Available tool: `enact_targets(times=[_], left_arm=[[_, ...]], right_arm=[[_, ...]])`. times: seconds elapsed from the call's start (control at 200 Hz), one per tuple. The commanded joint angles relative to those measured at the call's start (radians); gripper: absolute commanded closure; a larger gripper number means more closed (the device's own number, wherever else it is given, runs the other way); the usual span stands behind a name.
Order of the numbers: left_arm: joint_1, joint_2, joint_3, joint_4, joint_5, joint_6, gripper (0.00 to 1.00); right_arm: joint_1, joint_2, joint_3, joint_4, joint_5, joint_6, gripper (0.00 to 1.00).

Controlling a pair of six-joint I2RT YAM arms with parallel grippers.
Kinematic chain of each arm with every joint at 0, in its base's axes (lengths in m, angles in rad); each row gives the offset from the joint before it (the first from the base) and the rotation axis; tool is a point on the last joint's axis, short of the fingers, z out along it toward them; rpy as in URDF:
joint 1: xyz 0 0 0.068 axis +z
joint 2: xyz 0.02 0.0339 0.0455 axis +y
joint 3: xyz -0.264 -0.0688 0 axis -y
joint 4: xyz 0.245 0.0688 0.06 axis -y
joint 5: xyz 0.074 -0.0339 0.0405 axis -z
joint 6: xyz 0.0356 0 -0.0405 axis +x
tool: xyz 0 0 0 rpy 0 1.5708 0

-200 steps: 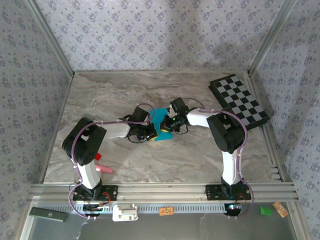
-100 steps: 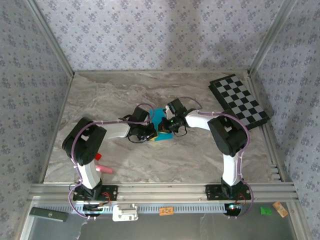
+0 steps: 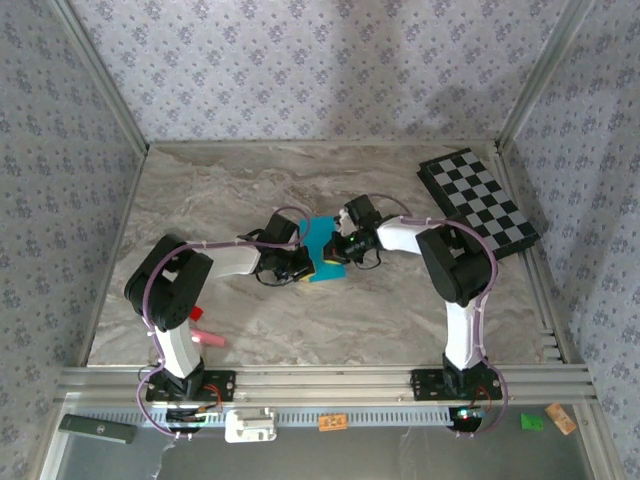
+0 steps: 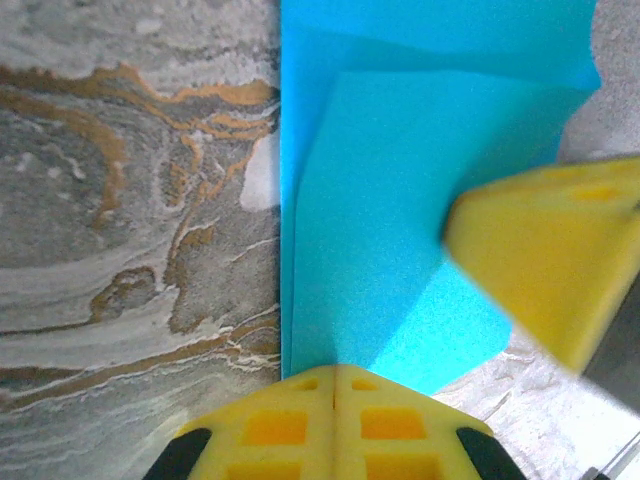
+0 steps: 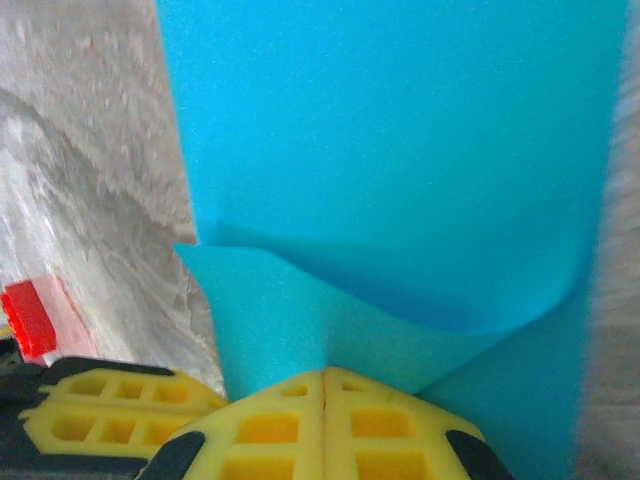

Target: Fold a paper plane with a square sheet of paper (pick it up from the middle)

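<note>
Since a second ago the right arm's wrist has swung slightly left and then back right, while the paper has kept its place near the middle of the marble-patterned desk (image 3: 250, 180). Near the desk's front-left corner, beside the left arm, lies a small pink-and-red object (image 3: 205, 337). The left end effector (image 3: 300, 268) has its yellow fingers (image 4: 335, 425) pressed fully together, tips resting at the near edge of the thin cyan-blue square sheet of paper (image 3: 320, 238), which lies partly folded in overlapping layers (image 4: 400, 200). The right end effector (image 3: 338, 252) meets the sheet from the other side, its yellow fingers (image 5: 323, 425) also closed tight against each other and set on the paper, where one flap (image 5: 400, 180) curls up off the layer beneath. Whether either pinches a layer cannot be told. A black-and-white checkered board (image 3: 480, 200) lies at the desk's far-right corner, well apart from the sheet
</note>
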Motion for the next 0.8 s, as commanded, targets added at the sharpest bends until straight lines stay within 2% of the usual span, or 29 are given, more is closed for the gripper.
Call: enact_targets(times=[0.0, 0.195, 0.36, 0.515, 0.59, 0.795], left_arm=[[0.003, 0.056, -0.065, -0.222, -0.082, 0.044, 1.00], [0.004, 0.051, -0.052, -0.223, -0.080, 0.055, 1.00], [0.004, 0.043, 0.000, -0.238, -0.069, 0.084, 1.00], [0.005, 0.043, 0.040, -0.236, -0.047, 0.094, 1.00], [0.004, 0.043, 0.049, -0.226, -0.041, 0.095, 1.00], [0.004, 0.043, 0.056, -0.211, -0.033, 0.097, 1.00]], right_arm=[[-0.082, 0.057, 0.024, 0.004, 0.088, -0.030, 0.98], [-0.149, 0.090, 0.075, 0.003, 0.101, -0.022, 0.98], [-0.148, -0.010, 0.063, -0.024, 0.147, -0.037, 0.98], [-0.100, -0.071, 0.050, -0.023, 0.106, -0.030, 0.98], [-0.061, -0.078, -0.013, 0.006, 0.097, -0.010, 0.98], [-0.015, -0.007, -0.026, 0.049, 0.058, 0.027, 0.98]])
